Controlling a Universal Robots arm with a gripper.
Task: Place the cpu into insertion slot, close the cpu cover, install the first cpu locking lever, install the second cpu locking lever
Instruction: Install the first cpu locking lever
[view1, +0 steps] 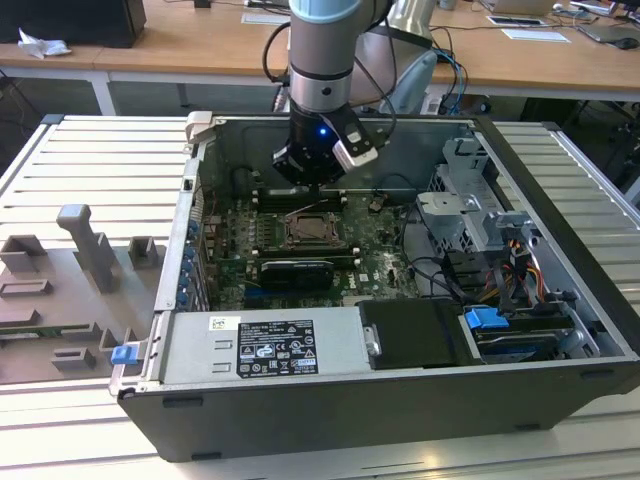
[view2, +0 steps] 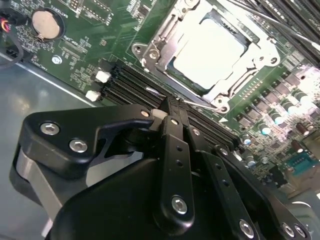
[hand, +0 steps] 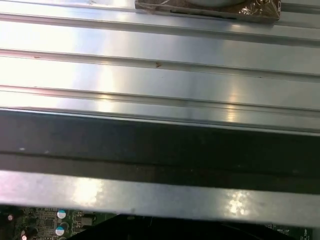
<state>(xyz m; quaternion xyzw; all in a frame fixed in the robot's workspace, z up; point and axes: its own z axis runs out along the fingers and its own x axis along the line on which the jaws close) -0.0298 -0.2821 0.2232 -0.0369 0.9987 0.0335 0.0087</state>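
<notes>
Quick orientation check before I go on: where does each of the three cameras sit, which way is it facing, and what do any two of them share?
Exterior view: off the arm, looking down into the open computer case; arm and gripper over the insertion slot.
Second wrist view: on the wrist, looking past the gripper at the cpu under the cpu cover.
First wrist view: on the wrist, facing the ribbed metal table.
Shared: exterior and second wrist views both show the slot.

Pincer tips' gap indiscernible
</notes>
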